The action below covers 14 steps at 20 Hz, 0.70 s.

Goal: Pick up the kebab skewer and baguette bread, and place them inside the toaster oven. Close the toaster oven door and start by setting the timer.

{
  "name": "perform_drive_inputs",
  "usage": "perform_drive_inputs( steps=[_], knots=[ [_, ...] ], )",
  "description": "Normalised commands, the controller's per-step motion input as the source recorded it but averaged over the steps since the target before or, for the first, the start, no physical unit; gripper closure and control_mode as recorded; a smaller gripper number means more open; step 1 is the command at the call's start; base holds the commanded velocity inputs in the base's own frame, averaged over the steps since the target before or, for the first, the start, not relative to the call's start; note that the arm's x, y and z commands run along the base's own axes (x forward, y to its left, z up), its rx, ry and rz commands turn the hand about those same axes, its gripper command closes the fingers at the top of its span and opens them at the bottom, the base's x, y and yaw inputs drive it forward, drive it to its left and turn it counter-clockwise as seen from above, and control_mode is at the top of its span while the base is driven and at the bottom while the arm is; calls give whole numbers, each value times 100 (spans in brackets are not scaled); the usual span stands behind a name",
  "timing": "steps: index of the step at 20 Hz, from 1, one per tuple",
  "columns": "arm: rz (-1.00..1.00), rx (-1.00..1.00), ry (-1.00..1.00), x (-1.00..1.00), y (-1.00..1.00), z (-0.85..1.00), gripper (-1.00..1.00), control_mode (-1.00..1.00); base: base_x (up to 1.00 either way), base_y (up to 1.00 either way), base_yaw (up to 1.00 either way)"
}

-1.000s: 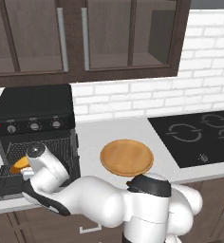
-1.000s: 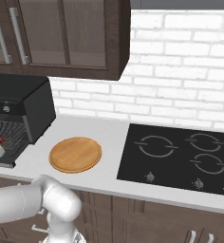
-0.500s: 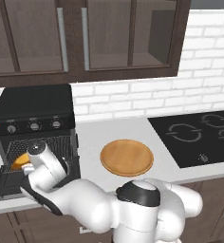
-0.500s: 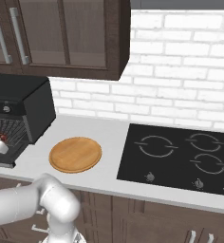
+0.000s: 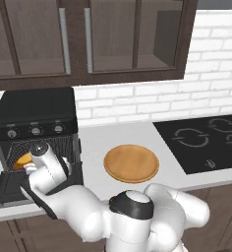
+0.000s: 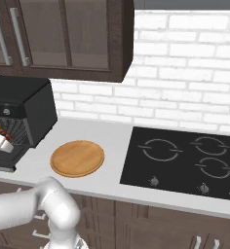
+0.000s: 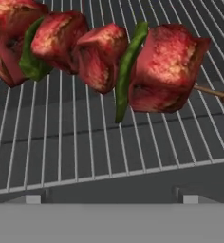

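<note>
The toaster oven (image 5: 37,125) stands at the far left of the table (image 5: 96,147), its back toward the brick wall, with the toaster oven door (image 5: 7,189) dropped flat toward the table's near edge. The arm reaches into the opening, and the white hand takes up most of the mouth, leaving little spare room between the oven's side walls.

In the hand view the kebab skewer (image 7: 99,57) lies across the wire rack (image 7: 85,147), its red meat chunks and green pepper slices filling the upper part of the view and its bare stick end poking out to the right. The rack's front bar runs just below it, with open grid between skewer and bar. The gripper (image 7: 107,199) stands wide open, its two tips set far apart and short of the skewer, with nothing between them.

The baguette bread (image 5: 22,161) shows as an orange end inside the oven, at the left of the hand.

A round wooden plate (image 5: 131,163) sits just right of the oven, near the table's front edge, and the black cooktop (image 5: 206,142) lies well apart at the right.
</note>
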Motion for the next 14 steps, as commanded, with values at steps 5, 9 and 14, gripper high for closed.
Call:
perform_drive_inputs(
  steps=[5,9,14],
  knots=[
    [0,3,-19,45,0,0,-100,-100,0,0,0],
    [0,6,-25,45,-12,1,-100,-100,0,0,0],
    [0,10,-14,52,-18,11,-100,-100,0,0,0]
  ],
)
